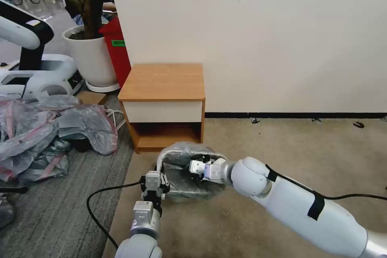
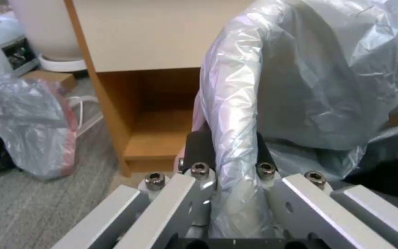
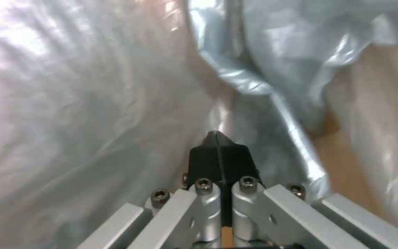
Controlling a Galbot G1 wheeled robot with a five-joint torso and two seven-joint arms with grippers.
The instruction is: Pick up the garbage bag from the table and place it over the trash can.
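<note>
The garbage bag (image 1: 181, 185), crinkled grey translucent plastic, is draped over the trash can on the carpet in front of the table (image 1: 163, 80). The can is hidden under the film; only the form of its rim shows. My left gripper (image 1: 155, 177) is at the can's left side. In the left wrist view its fingers (image 2: 199, 147) are shut across the bag-covered rim (image 2: 233, 103). My right gripper (image 1: 193, 166) reaches into the bag's opening from the right. In the right wrist view it (image 3: 217, 138) is shut, its tips pressed against the film (image 3: 93, 103).
A heap of similar grey-pink bags (image 1: 44, 129) lies on the grey carpet at the left. Behind it stand another robot's base (image 1: 32, 72), a white plant pot (image 1: 90, 58) and a red bin (image 1: 117, 48). A black cable (image 1: 100, 193) loops beside my left arm.
</note>
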